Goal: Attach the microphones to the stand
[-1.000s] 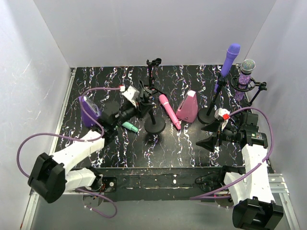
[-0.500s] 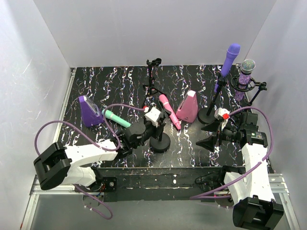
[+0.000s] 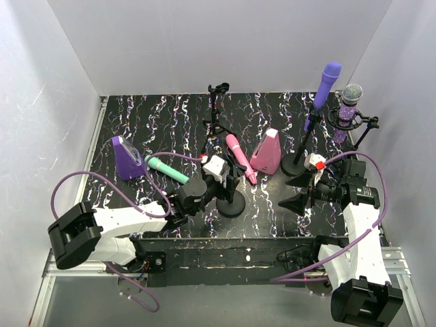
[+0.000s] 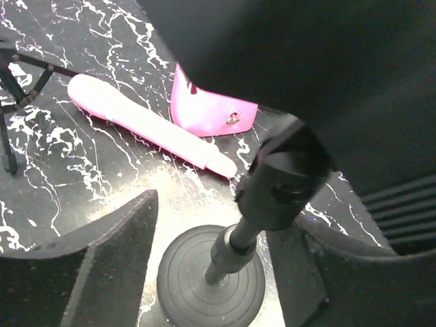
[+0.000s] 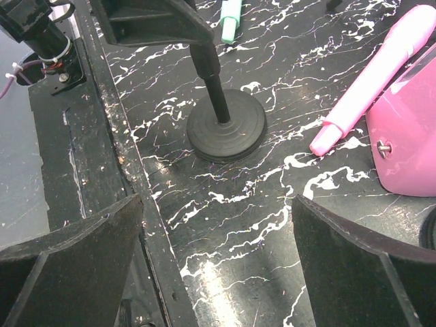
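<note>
A black stand (image 3: pixel 232 204) with a round base stands near the table's front middle. My left gripper (image 3: pixel 229 184) is open around its pole (image 4: pixel 234 240), with a finger on each side and the clip head (image 4: pixel 286 172) above. The mint green microphone (image 3: pixel 167 169) lies flat to the left, and the pink microphone (image 3: pixel 240 157) lies beside the pink wedge (image 3: pixel 267 151). A plain purple microphone (image 3: pixel 328 80) sits on a tall stand, and a glittery purple one (image 3: pixel 351 101) sits in a mount at the back right. My right gripper (image 3: pixel 294 194) hangs open and empty.
A purple wedge (image 3: pixel 126 158) stands at the left. A thin tripod stand (image 3: pixel 216 109) is at the back middle. The tall stand's base (image 3: pixel 294 165) sits just beyond my right gripper. White walls close in three sides. The black front rail (image 5: pixel 102 157) runs below.
My left arm swung in from the left and the round-base stand shifted toward the front edge. The left jaws then opened off its pole. The right arm has not moved.
</note>
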You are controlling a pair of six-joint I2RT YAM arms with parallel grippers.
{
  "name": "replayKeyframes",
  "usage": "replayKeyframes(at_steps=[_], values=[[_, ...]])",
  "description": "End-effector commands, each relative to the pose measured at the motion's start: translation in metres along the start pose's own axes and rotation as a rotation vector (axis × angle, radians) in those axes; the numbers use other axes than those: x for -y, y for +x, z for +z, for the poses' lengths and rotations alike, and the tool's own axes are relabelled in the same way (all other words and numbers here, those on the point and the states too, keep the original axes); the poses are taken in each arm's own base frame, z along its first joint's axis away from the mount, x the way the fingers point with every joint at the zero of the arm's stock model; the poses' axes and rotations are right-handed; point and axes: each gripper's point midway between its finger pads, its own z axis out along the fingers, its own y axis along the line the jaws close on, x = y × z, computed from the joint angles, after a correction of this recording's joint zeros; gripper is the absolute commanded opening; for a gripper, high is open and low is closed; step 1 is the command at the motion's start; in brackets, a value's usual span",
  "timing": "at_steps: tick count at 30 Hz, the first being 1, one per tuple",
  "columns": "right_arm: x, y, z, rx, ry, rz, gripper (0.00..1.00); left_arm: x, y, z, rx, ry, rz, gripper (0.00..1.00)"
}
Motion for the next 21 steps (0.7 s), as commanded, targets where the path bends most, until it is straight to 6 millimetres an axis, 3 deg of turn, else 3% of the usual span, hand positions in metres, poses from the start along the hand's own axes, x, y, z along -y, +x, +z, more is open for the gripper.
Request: replayKeyframes(at_steps=[1, 5, 8, 9, 15, 21], values=[[0.000, -0.002, -0.001, 0.004, -0.001, -0.011, 0.96, -0.008, -0.008, -0.015, 0.006, -0.030, -0.046, 0.66], [0.000, -0.001, -0.001, 0.000, 0.002, -0.011, 0.96, -0.009, -0.005, -0.031, -0.020, -0.010, -0.063, 0.83], [0.001, -0.001, -0.001, -0.002, 0.005, -0.011, 0.96, -0.013, -0.007, -0.046, -0.022, -0.009, -0.079, 0.89], [0.000, -0.001, -0.001, -0.001, 0.003, -0.011, 0.96, -0.017, -0.005, -0.051, -0.033, -0.021, -0.084, 0.97], [0.001, 0.001, -0.002, -0.010, 0.013, -0.020, 0.96, -0.043, -0.010, -0.088, -0.048, -0.115, -0.138, 0.98], [0.004, 0.002, -0.002, -0.019, 0.021, -0.020, 0.96, -0.071, -0.002, -0.123, -0.061, -0.250, -0.281, 0.98]])
